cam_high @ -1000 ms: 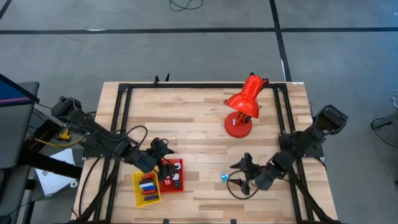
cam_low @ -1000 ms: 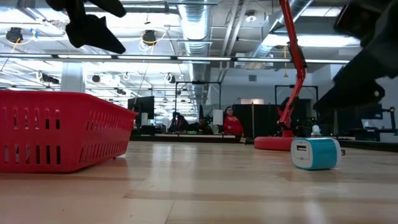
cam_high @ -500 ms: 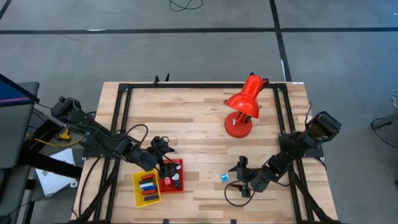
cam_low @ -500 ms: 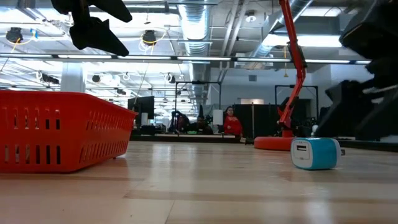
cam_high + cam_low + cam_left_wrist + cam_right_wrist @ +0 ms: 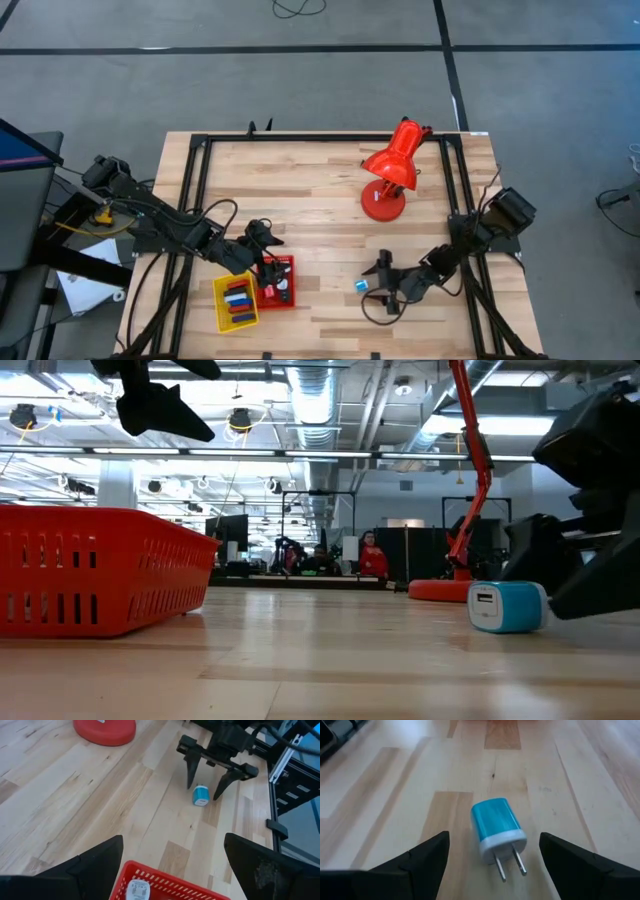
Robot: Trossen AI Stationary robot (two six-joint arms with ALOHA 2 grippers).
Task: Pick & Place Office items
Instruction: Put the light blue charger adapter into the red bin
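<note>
A small blue-and-white charger plug (image 5: 361,286) lies on its side on the wooden table, prongs toward my right gripper (image 5: 498,827). My right gripper (image 5: 374,283) is open and low over the table; its fingers stand on either side of the plug without touching it, as the left wrist view (image 5: 204,787) shows. My left gripper (image 5: 262,243) is open and empty above the red tray (image 5: 290,264). The red tray holds several small items, one of them white (image 5: 132,890). The yellow tray (image 5: 220,290) beside it holds blue, red and black pieces.
A large red desk lamp (image 5: 392,170) stands at the far right of the table; its base shows in the low view (image 5: 440,590). Black frame rails run along the table's edges. Bare wood lies between the red tray and the plug.
My right gripper has come down to the table, so that its open fingers now stand around the plug. The plug has not moved.
</note>
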